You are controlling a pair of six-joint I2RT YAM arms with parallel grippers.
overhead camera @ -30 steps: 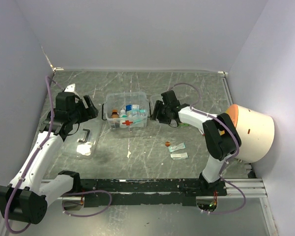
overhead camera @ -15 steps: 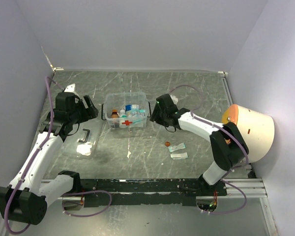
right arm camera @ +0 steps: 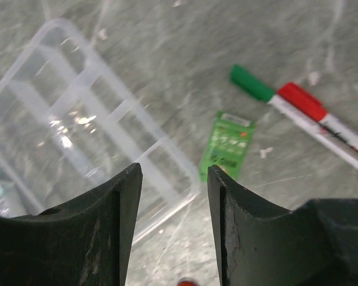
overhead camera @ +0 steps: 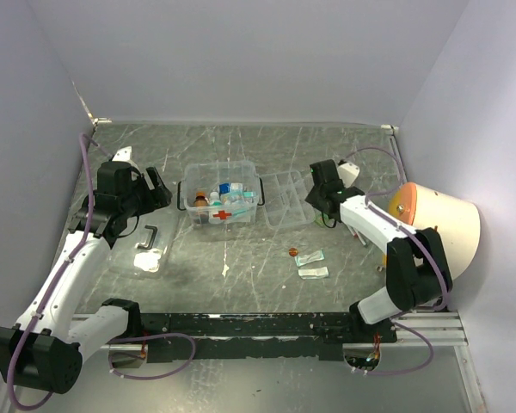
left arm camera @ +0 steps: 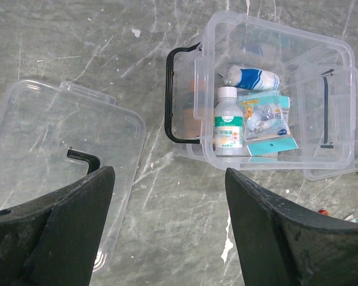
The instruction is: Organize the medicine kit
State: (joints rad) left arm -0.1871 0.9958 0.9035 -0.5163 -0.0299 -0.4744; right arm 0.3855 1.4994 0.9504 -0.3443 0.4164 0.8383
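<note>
The medicine kit (overhead camera: 221, 193) stands open-topped on the surface (overhead camera: 258, 249) left of the middle, long axis running side to side, red cross facing the arms; inside lie a white bottle (left arm camera: 229, 125), a blue-and-white roll (left arm camera: 254, 77) and a clear packet (left arm camera: 265, 119). A divided tray (overhead camera: 288, 196) sits just beside its right end and the lid (overhead camera: 146, 249) lies flat off its left front, with bare surface before it. The left pincer (left arm camera: 167, 202) hovers spread wide between lid and kit; the right pincer (right arm camera: 173, 196) hangs parted on nothing over the tray's corner, beside a green packet (right arm camera: 228, 146).
</note>
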